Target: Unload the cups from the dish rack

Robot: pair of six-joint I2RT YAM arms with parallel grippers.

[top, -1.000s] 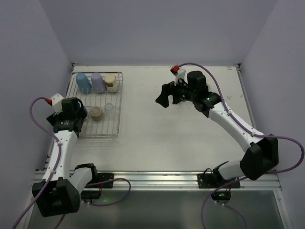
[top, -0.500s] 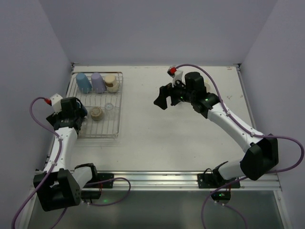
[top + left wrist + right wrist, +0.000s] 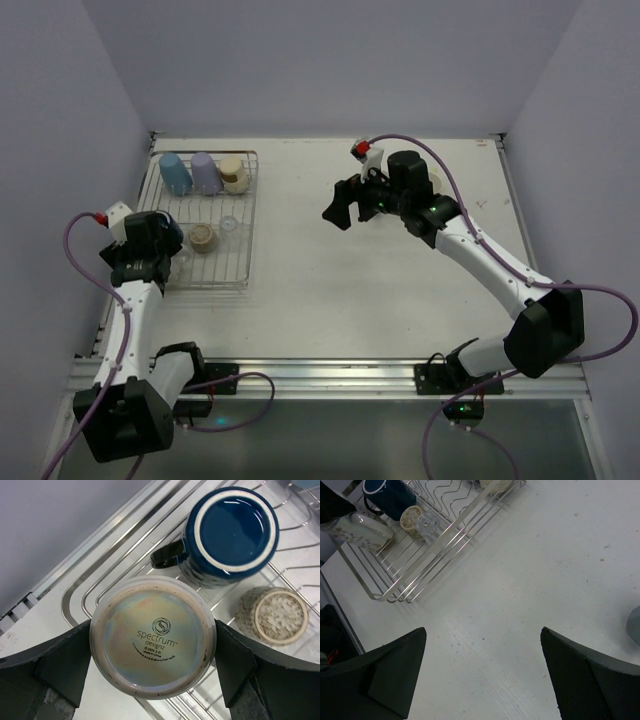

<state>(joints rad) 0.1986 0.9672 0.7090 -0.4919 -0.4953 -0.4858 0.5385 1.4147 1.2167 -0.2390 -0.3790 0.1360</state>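
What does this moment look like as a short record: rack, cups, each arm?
rack: dish rack at the table's far left
far row: light blue cup, lavender cup, cream cup
mid-rack: speckled cup, clear glass
near left corner: navy mug and pale cup, both upside down
left arm: left gripper, fingers either side of pale cup; grip unconfirmed
right arm: right gripper open above the table, holding nothing

Dish rack (image 3: 452, 537) cropped by top edge
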